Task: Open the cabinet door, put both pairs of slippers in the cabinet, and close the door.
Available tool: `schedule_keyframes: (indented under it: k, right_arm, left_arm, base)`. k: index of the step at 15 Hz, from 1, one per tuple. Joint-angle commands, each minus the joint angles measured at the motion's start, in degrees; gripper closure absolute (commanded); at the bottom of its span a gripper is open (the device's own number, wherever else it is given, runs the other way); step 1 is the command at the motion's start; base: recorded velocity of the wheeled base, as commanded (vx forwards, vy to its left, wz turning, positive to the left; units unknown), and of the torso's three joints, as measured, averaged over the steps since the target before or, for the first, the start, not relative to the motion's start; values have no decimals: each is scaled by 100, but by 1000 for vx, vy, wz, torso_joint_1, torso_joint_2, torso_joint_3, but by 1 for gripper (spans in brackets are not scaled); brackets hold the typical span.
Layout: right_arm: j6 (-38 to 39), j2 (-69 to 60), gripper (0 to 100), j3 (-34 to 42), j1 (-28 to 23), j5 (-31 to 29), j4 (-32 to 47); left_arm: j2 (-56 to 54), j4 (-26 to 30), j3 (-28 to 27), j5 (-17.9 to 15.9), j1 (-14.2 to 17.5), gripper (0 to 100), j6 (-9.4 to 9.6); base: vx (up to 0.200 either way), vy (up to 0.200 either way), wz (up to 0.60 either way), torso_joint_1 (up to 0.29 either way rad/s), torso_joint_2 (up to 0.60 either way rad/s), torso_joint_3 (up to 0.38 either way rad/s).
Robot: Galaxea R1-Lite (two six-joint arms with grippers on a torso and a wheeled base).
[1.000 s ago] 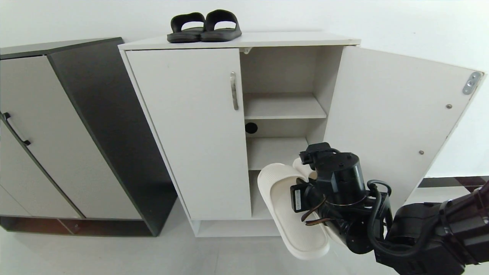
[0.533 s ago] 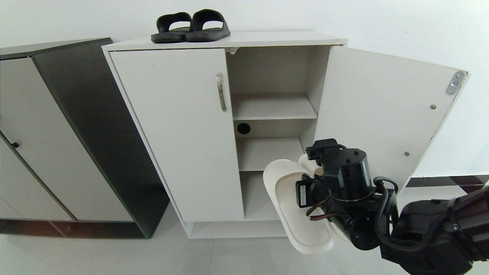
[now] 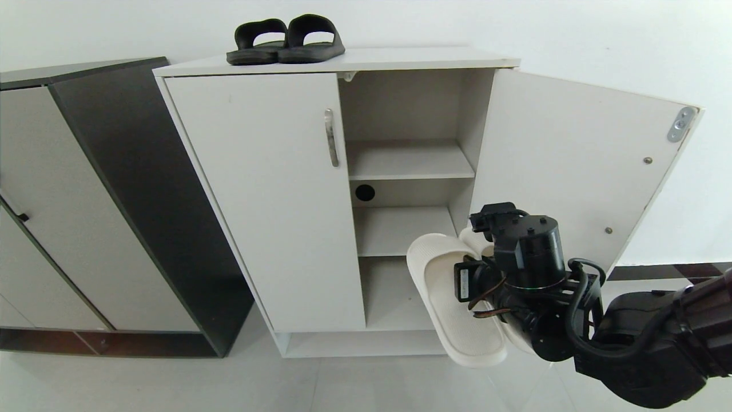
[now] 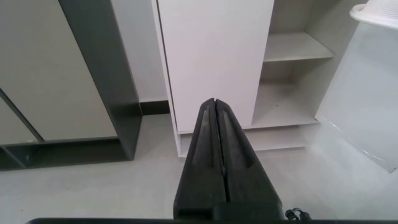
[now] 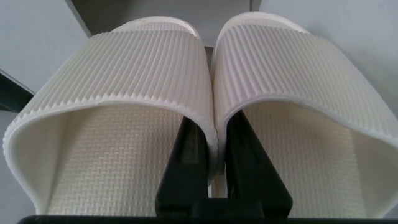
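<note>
Status: door step is done. The cabinet (image 3: 257, 200) has its right-hand door (image 3: 572, 171) swung wide. It stands just beyond the right gripper (image 5: 217, 155), on its outer side. The left-hand door (image 3: 269, 200) is shut (I assume that one isn't part of the job).

Right gripper is clamped on the white slippers (image 3: 452, 303). Its fingers (image 5: 186, 174) run in under the two straps and pinch the pair's inner edges together. The pair sits soles down with toes pointing away from the wrist, toward the opening.

As far as I can tell, the pair is in front of the opening and not inside yet. The bottom bay (image 3: 389, 292) is directly ahead of the gripper. The middle shelf (image 3: 400, 229) is ahead and a little above it, and the top shelf (image 3: 409, 160) is higher again. All three are bare.

The black slippers (image 3: 286, 40) sit side by side on the cabinet top. They're well above the right gripper and off toward the left-arm side, with nothing touching them.

Left gripper (image 4: 214, 109) has its fingers pressed together with nothing between them. It's back from the cabinet, with the shut door ahead of it.

My read on progress:
- Done: door open, first pair grasped and brought to the opening.
- Left: push the white pair into a bay and release, fetch the black pair and stow it, swing the door shut.

Call it roughly a third done.
</note>
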Motion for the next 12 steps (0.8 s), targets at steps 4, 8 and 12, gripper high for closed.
schedule_keyframes:
  k: [4, 8, 12]
  right_arm:
    - [1, -8, 100, -4, -111, 6, -2]
    - [-8, -8, 100, -4, -190, 6, -2]
    - [-87, 1, 100, -4, -357, 24, -2]
  left_arm:
    - [9, 0, 0, -1, -6, 100, 4]
    - [9, 0, 0, -1, 2, 100, -5]
    - [9, 0, 0, -1, 2, 100, -23]
  base:
    - [0, 0, 0, 0, 0, 0]
    - [0, 0, 0, 0, 0, 0]
    - [0, 0, 0, 0, 0, 0]
